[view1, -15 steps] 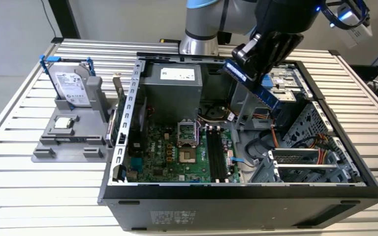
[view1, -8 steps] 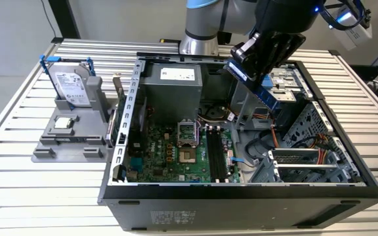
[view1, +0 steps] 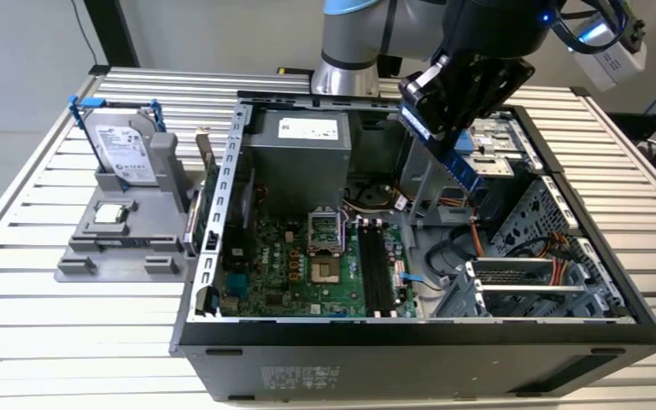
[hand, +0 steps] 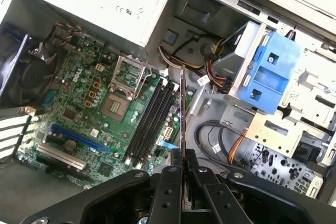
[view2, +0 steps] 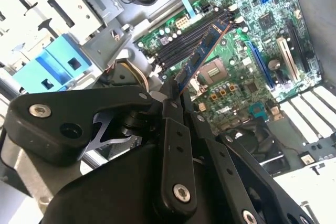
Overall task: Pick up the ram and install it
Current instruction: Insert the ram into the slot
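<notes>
Gripper [view2: 170,92] pinching ram [view2: 206,50] around its middle, above memory slots [hand: 149,119]. Carry-to-slot step, seemingly; seating calls for edge squared to a slot.

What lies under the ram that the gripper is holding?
In the first wrist view the ram, clamped by the gripper, hangs above the green motherboard, near its black memory slots. The stick hides a thin strip of board behind it.

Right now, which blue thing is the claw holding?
The ram, the thin stick pinched in the claw above the motherboard. The blue bracket and blue slot sit inside the case.
</notes>
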